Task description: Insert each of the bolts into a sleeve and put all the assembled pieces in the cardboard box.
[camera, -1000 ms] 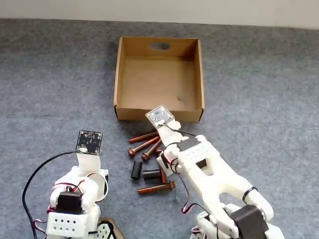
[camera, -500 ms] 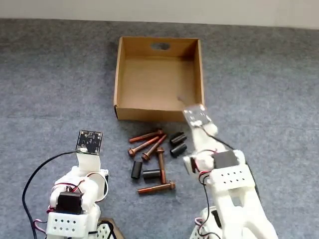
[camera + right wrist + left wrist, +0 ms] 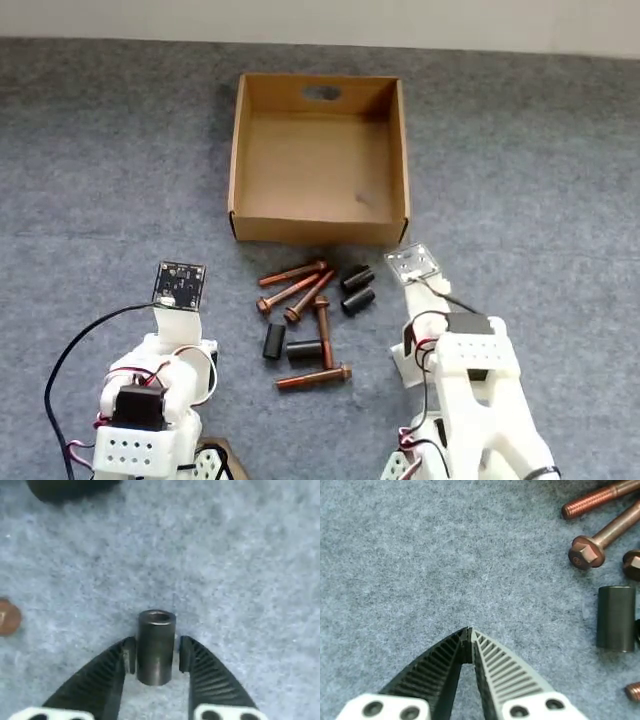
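Now your right gripper straddles a short black cylindrical sleeve, its long axis in line with the gripper, open end pointing away. The copper-coloured hex-head bolts lie between both arms, near your left gripper, which is closed and empty.

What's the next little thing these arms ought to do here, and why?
Probably the left claw should open and reach for the nearest bolt. The right claw straddles a black sleeve, open end facing outward, while the left claw is shut over bare carpet, holding nothing. A bolt must enter that sleeve before it goes in the cardboard box.
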Tool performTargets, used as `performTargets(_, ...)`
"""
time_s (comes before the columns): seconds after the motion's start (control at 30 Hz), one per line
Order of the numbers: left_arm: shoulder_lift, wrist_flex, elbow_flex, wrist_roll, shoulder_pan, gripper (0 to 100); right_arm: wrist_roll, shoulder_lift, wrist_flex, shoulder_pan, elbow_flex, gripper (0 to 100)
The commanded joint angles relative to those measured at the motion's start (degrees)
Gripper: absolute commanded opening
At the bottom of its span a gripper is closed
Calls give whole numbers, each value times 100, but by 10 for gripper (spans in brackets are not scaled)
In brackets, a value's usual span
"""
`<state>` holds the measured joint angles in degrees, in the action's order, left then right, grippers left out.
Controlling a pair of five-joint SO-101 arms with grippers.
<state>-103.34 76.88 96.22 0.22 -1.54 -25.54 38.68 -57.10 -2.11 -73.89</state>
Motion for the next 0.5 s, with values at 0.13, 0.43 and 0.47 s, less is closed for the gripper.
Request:
performTargets(0.13,-48,35,101,53,-57,8,-659,-66,66,101,119,148)
performTargets(0.43,-48,35,101,53,-57,8,-686,-66,954,-13,-277,53)
performTargets(0.47,-48,35,101,53,-57,8,-686,-31,945,-40,-295,5)
